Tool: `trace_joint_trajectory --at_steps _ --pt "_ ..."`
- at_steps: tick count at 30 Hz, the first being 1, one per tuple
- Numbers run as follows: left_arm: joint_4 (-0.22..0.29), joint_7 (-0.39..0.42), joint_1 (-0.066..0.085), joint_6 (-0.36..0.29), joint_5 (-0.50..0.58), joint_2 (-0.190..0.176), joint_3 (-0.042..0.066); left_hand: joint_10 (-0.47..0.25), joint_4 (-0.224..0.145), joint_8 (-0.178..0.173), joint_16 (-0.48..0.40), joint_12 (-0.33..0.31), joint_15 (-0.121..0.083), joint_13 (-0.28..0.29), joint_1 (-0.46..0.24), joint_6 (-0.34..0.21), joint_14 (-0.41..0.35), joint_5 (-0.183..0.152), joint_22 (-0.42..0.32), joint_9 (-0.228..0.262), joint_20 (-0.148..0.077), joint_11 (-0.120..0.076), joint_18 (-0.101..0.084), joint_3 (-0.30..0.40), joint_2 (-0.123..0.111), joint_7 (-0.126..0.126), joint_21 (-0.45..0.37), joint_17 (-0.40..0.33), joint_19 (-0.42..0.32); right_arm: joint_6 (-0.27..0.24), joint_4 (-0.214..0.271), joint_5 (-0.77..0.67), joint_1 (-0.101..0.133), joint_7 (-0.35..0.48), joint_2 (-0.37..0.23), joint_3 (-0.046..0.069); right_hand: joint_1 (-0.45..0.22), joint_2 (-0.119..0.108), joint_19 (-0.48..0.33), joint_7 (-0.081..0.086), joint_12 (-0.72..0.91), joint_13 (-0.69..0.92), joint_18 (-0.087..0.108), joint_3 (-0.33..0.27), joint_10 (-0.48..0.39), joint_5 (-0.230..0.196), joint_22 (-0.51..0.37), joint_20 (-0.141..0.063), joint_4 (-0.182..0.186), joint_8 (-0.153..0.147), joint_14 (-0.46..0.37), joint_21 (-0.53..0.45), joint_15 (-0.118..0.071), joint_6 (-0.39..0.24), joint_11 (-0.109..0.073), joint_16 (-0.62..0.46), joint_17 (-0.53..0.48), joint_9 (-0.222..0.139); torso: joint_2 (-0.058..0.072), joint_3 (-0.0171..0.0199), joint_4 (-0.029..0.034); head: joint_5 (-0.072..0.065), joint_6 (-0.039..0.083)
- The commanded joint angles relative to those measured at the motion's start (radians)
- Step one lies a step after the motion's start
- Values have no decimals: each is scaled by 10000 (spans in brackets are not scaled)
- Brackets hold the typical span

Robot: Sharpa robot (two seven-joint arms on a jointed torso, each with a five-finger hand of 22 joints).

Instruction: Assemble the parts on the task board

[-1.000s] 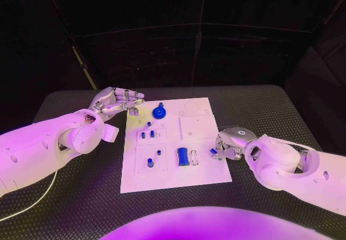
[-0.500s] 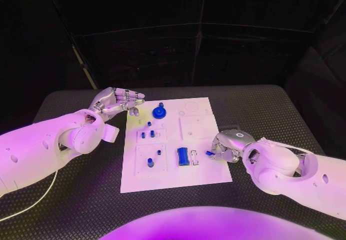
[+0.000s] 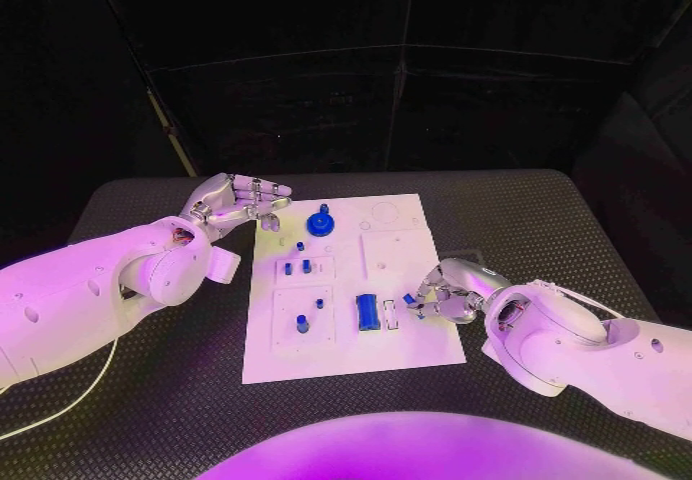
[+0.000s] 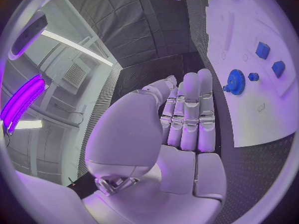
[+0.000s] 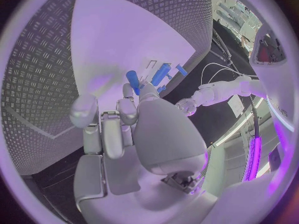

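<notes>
right hand (image 3: 444, 290) pinching a small blue peg (image 3: 410, 298) over the task board's (image 3: 397, 345) right edge, beside the blue block (image 3: 368, 312) | left hand (image 3: 231, 205) curled, holding nothing, off the far-left corner | step: carrying peg to its socket | next: align, press in

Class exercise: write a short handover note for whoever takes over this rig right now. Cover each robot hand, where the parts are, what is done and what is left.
Left robot hand: holds nothing, fingers curled, at the task board's far left corner.
Right robot hand: pinches a small blue part over the board's right side, beside the blue block.
Blue gear sits at the board's far end; small blue pieces stand in the left-hand panels.
Done: several parts on the board.
Left: place the held part; whether others remain I cannot tell.
</notes>
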Motion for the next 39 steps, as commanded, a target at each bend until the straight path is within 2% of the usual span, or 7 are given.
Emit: trace_joint_trajectory --at_steps 1,7,14,19,35,38,39 --pt "33 5 11 93 37 -16 10 -63 -55 -20 -44 47 -33 -10 -39 -21 -66 2 -16 -6 -6 -14 136 15 -22 9 -63 -14 -55 -769 90 675 13 161 14 2 -67 -8 99 1 86 132 -32 31 113 64 38 15 63 -57 723 65 -32 89 -22 67 1013 1 5 2 -11 7 -6" --pt "35 2 11 104 37 -9 10 -63 -55 -20 -44 47 -33 -10 -39 -21 -66 2 -16 -6 -6 -14 136 15 -22 9 -63 -14 -55 -707 122 716 13 138 119 2 -120 -56 118 -3 141 184 -38 44 149 94 72 10 108 -58 731 86 -38 117 -27 87 1048 13 1 2 -3 11 -26" --pt "35 -5 11 118 37 4 10 -63 -55 -20 -44 47 -33 -10 -39 -21 -66 2 -16 -6 -6 -14 136 15 -22 9 -63 -14 -55 -24 -86 805 15 -65 399 1 -195 -104 111 0 129 177 -35 46 146 86 60 8 168 -70 729 80 -38 126 -25 82 1037 22 5 -5 22 32 -51" --pt "50 -16 12 129 37 -8 10 -63 -55 -20 -44 47 -33 -10 -39 -21 -66 2 -16 -6 -6 -14 136 15 -22 9 -63 -14 -55 348 -229 789 15 -135 579 0 -232 -117 102 1 123 174 -33 53 143 42 48 8 200 -77 727 73 -37 129 -23 77 1029 27 6 -6 4 66 -71" --pt "65 -23 13 151 37 -21 10 -63 -55 -20 -44 47 -33 -10 -39 -21 -66 2 -16 -6 -6 -14 136 15 -22 9 -63 -14 -55 582 -457 480 16 -204 861 -1 -416 -130 95 6 149 207 -34 77 160 -60 50 13 348 -101 728 70 -30 143 -14 82 1042 52 -1 7 -6 88 -55" --pt "62 -28 13 155 37 -19 10 -63 -55 -20 -44 47 -33 -10 -39 -21 -66 2 -16 -6 -6 -14 136 15 -22 9 -63 -14 -55 639 -473 443 16 -209 879 -1 -600 -131 101 1 170 227 -36 60 179 -72 66 17 425 -96 731 77 -27 178 -15 91 1058 75 6 10 -4 91 -50" --pt "59 -31 13 156 37 -17 10 -63 -55 -20 -44 47 -33 -10 -39 -21 -66 2 -16 -6 -6 -14 136 15 -22 9 -63 -14 -55 664 -477 432 16 -212 882 -1 -762 -115 106 -15 148 207 -39 33 176 49 77 22 427 -87 733 84 -30 206 -21 96 1068 94 5 9 -6 93 -48"
